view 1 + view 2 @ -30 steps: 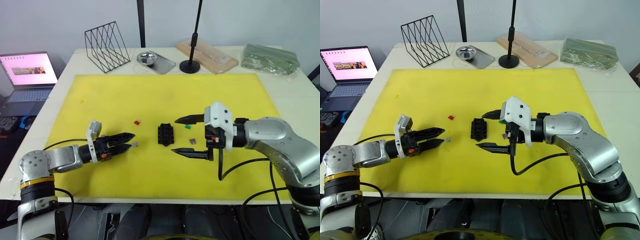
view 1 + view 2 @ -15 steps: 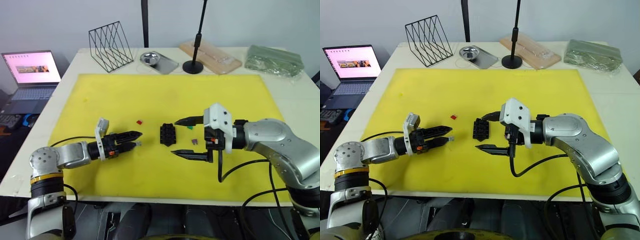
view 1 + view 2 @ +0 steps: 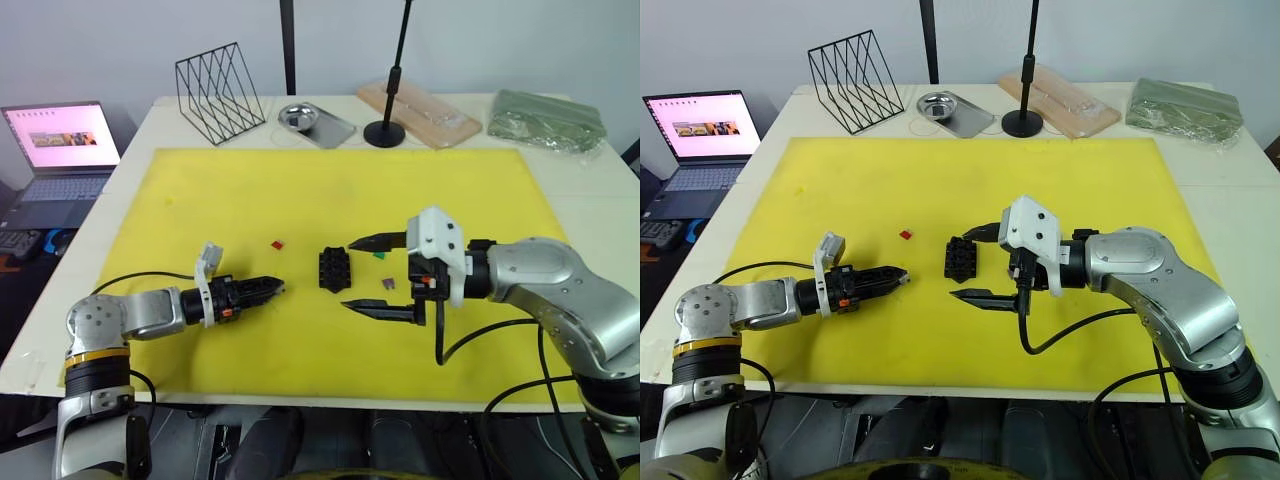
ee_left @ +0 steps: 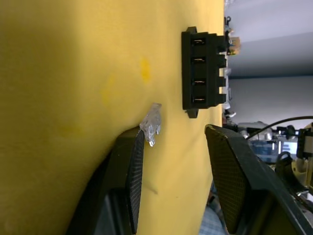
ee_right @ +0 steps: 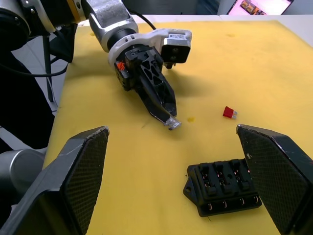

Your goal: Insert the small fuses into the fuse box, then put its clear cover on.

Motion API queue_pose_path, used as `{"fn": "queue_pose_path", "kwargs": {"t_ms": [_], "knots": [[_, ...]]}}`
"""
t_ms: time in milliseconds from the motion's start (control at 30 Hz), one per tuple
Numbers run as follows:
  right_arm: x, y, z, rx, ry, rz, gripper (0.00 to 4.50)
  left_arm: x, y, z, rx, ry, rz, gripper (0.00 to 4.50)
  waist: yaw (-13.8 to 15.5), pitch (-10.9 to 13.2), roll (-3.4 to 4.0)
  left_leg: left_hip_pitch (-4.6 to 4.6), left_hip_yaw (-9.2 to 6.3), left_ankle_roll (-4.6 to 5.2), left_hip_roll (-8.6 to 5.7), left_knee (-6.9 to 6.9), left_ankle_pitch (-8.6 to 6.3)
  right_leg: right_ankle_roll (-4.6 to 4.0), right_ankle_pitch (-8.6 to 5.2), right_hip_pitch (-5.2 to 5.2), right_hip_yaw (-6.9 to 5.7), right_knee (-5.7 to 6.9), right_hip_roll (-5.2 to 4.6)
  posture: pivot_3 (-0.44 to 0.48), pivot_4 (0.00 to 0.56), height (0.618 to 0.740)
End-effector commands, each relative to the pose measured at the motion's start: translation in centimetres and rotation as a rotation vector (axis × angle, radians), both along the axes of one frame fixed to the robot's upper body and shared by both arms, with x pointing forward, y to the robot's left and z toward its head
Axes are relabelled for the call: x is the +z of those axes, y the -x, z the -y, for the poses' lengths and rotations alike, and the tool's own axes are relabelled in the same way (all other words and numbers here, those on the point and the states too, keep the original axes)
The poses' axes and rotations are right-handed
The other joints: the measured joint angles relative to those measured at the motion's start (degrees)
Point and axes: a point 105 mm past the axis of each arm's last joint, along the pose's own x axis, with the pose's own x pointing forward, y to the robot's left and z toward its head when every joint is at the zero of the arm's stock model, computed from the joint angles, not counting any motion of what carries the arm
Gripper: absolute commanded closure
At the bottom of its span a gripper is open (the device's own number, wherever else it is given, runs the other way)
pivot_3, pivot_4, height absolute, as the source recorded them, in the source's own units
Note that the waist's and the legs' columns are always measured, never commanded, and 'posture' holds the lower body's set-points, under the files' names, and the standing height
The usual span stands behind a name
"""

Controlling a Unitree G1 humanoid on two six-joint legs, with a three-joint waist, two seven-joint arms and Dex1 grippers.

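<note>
Head cam: fuse box (image 3: 333, 268) is sitting mid-mat, right gripper (image 3: 378, 275) hanging wide open just beside it. Left wrist: left gripper (image 4: 173, 161) is half closed and closing, one finger (image 4: 131, 169) touching a clear fuse (image 4: 152, 123). Right wrist: red fuse (image 5: 229, 112) is lying near the box.

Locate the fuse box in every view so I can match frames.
Left eye: fuse box mid-mat, just beyond the left pincer tip.
Right eye: same spot.
Left wrist: ahead of the fingertips, slots showing.
Right wrist: close in, near the red fuse, at.
Shared landmark: the left pincer.
</note>
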Motion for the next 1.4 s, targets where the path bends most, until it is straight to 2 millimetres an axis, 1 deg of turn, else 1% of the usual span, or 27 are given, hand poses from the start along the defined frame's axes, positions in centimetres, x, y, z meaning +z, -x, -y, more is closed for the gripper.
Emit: {"fn": "queue_pose_path", "kwargs": {"t_ms": [33, 133, 267, 333, 400, 467, 500, 533, 567, 600, 633, 700, 767, 900, 1000, 1167, 1233, 1300, 1367, 1400], "knots": [[1.1, 0.3, -0.1, 0.014, -0.008, 0.057, 0.0, -2.5, 0.6, -0.9, 0.028, -0.091, -0.078, 2.42, -0.02, 0.0, 0.01, 0.0, 0.0, 0.0, 0.01, 0.0, 0.0, 0.0, 0.0, 0.0, 0.0, 0.0, 0.0, 0.0, 0.15, 0.74], [1.1, 0.2, -0.2, 0.016, -0.009, 0.057, 0.0, -3.1, 0.6, -1.3, 0.044, -0.117, -0.093, 3.05, -0.06, -0.02, 0.04, 0.01, 0.01, 0.0, 0.01, -0.01, 0.0, 0.0, 0.0, 0.01, 0.0, 0.0, 0.0, 0.0, 0.15, 0.74], [1.3, 0.2, -0.3, 0.018, -0.021, 0.057, 0.0, -4.5, 1.0, -2.1, 0.07, -0.191, -0.121, 4.49, -0.3, -0.13, 0.2, 0.02, 0.01, 0.0, 0.03, -0.04, 0.0, 0.0, 0.0, 0.0, 0.0, 0.0, 0.01, 0.0, 0.15, 0.74], [1.4, 0.1, -0.4, 0.015, -0.031, 0.055, 0.0, -5.1, 1.1, -2.4, 0.081, -0.217, -0.132, 4.49, -0.57, -0.32, 0.4, 0.04, 0.02, 0.0, 0.04, -0.06, 0.0, -0.01, 0.0, 0.01, 0.0, 0.0, 0.02, 0.0, 0.15, 0.74], [1.4, 0.1, -0.4, 0.015, -0.03, 0.056, 0.0, -5.2, 1.2, -2.5, 0.083, -0.223, -0.129, 4.49, -1.12, -0.5, 0.56, 0.06, 0.03, 0.0, 0.06, -0.08, 0.0, -0.01, -0.01, 0.02, 0.0, 0.0, 0.03, 0.0, 0.15, 0.74], [1.4, 0.1, -0.4, 0.015, -0.031, 0.056, 0.0, -5.1, 1.2, -2.6, 0.087, -0.216, -0.122, 4.49, -1.39, -0.61, 0.63, 0.07, 0.02, 0.0, 0.06, -0.09, -0.01, -0.01, -0.01, 0.04, 0.0, 0.0, 0.03, 0.0, 0.15, 0.74], [1.5, 0.1, -0.3, 0.015, -0.032, 0.056, 0.0, -4.6, 1.2, -2.6, 0.083, -0.199, -0.105, 4.49, -1.43, -0.64, 0.66, 0.09, 0.02, 0.01, 0.06, -0.09, -0.01, -0.01, -0.02, 0.06, 0.0, 0.0, 0.04, 0.0, 0.15, 0.74], [1.5, 0.1, -0.3, 0.014, -0.036, 0.054, 0.0, -3.5, 1.1, -2.4, 0.063, -0.161, -0.061, 4.49, -1.49, -0.63, 0.65, 0.1, 0.02, 0.01, 0.06, -0.09, -0.01, -0.01, -0.02, 0.07, 0.0, 0.0, 0.04, 0.0, 0.15, 0.74], [1.7, 0.1, -0.2, 0.014, -0.044, 0.047, 0.0, -1.4, 1.3, -1.9, -0.005, -0.151, 0.07, 4.49, -1.54, -0.63, 0.64, 0.09, 0.02, 0.01, 0.07, -0.09, -0.01, -0.01, -0.02, 0.07, 0.0, 0.0, 0.05, 0.0, 0.15, 0.74], [1.8, 0.1, -0.2, 0.014, -0.05, 0.043, 0.0, 0.0, 1.7, -1.3, -0.069, -0.145, 0.16, 4.49, -1.82, -0.55, 0.52, 0.08, 0.02, 0.01, 0.09, -0.09, -0.01, -0.01, -0.02, 0.04, 0.0, -0.01, 0.08, 0.0, 0.15, 0.74], [1.8, 0.1, -0.2, 0.014, -0.053, 0.039, 0.0, 0.7, 2.1, -1.0, -0.117, -0.143, 0.217, 4.49, -2.08, -0.45, 0.35, 0.0, 0.04, 0.0, 0.13, -0.1, -0.02, -0.02, -0.02, -0.07, 0.0, -0.01, 0.12, 0.0, 0.15, 0.74], [2.2, -0.2, -0.2, 0.008, -0.078, 0.02, 0.0, 2.8, 1.8, -0.8, -0.158, -0.117, 0.31, 4.49, -2.03, -0.42, 0.37, -0.09, 0.04, -0.12, 0.25, -0.1, -0.08, -0.1, 0.01, -0.17, 0.02, -0.09, 0.24, 0.0, 0.15, 0.74], [2.4, -0.4, -0.2, 0.005, -0.09, 0.005, 0.0, 4.4, 1.6, -0.8, -0.21, -0.123, 0.395, 4.49, -1.64, -0.31, 0.23, -0.12, 0.04, -0.1, 0.25, -0.1, -0.09, -0.11, 0.02, -0.17, 0.03, -0.14, 0.23, 0.0, 0.15, 0.74], [2.4, -0.9, -0.2, -0.003, -0.076, -0.004, 0.0, 5.7, 1.9, -0.3, -0.4, -0.253, 0.651, 4.49, -1.45, -0.25, 0.21, -0.14, 0.08, -0.08, 0.29, -0.14, -0.11, -0.24, -0.01, -0.15, 0.02, -0.27, 0.25, 0.0, 0.15, 0.74], [2.3, -1.1, -0.1, -0.013, -0.054, -0.006, 0.0, 6.7, 1.8, 0.4, -0.519, -0.308, 0.818, 4.49, -1.33, -0.12, 0.14, -0.19, 0.12, -0.06, 0.29, -0.14, -0.12, -0.3, -0.04, -0.16, 0.02, -0.34, 0.24, 0.0, 0.15, 0.74], [1.7, -1.4, -0.1, -0.046, -0.004, -0.027, 0.0, 8.2, 1.3, 1.4, -0.6, -0.341, 0.99, 4.49, -1.35, 0.1, -0.01, -0.23, 0.08, -0.03, 0.31, -0.14, -0.14, -0.16, 0.04, -0.19, 0.01, -0.35, 0.25, 0.0, 0.15, 0.74], [1.4, -1.0, -0.4, -0.045, 0.005, -0.052, 0.0, 8.2, 1.0, 2.1, -0.674, -0.425, 1.133, 4.49, -1.38, 0.12, -0.04, -0.24, 0.09, -0.02, 0.31, -0.14, -0.15, -0.13, 0.05, -0.2, 0.01, -0.35, 0.25, 0.0, 0.15, 0.74], [1.1, -1.2, -0.5, -0.066, 0.042, -0.035, 0.0, 8.0, 0.8, 2.6, -0.738, -0.497, 1.241, 4.49, -1.48, 0.13, -0.04, -0.24, 0.11, -0.02, 0.32, -0.14, -0.15, -0.14, 0.05, -0.21, 0.01, -0.36, 0.25, 0.0, 0.15, 0.74], [0.8, -1.2, -0.7, -0.062, 0.069, -0.023, 0.0, 8.5, 0.2, 3.4, -0.716, -0.511, 1.284, 4.49, -1.38, 0.15, -0.04, -0.25, 0.11, -0.01, 0.34, -0.15, -0.15, -0.13, 0.05, -0.23, 0.01, -0.36, 0.27, 0.0, 0.15, 0.74], [0.9, -1.2, -0.9, -0.063, 0.063, -0.019, 0.22, 8.6, 0.1, 3.7, -0.716, -0.521, 1.308, 4.5, -1.35, 0.16, -0.07, -0.26, 0.1, -0.01, 0.34, -0.14, -0.15, -0.13, 0.05, -0.23, 0.01, -0.36, 0.28, 0.0, 0.15, 0.74]]}}
